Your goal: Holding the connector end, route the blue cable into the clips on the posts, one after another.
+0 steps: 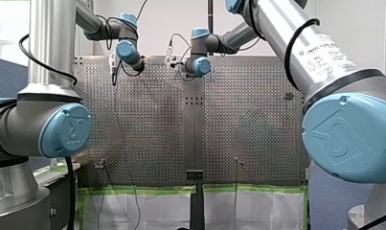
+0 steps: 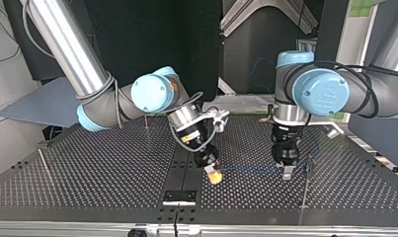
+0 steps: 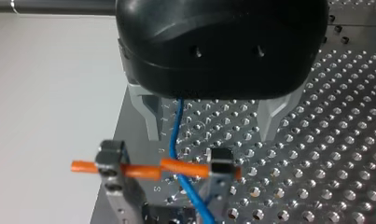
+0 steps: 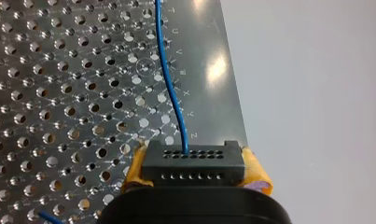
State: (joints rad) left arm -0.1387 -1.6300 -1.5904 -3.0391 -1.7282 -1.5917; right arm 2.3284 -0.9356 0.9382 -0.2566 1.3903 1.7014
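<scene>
**Bright metal, matt plastic**

The perforated table [image 4: 59, 93] is bare metal with a bright, reflective sheen. The blue cable [image 4: 169, 79] has a smooth sheath. The connector [image 4: 192, 163] looks like matt black plastic, and the yellow pads [image 4: 256, 173] beside it look soft. My left gripper [image 3: 211, 133] has a smooth, faintly glossy black shell and dull grey metal fingers [image 3: 150, 119].

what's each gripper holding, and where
My right gripper clamps the connector by its two ends. My left gripper is open; the cable only runs between its fingers.
</scene>
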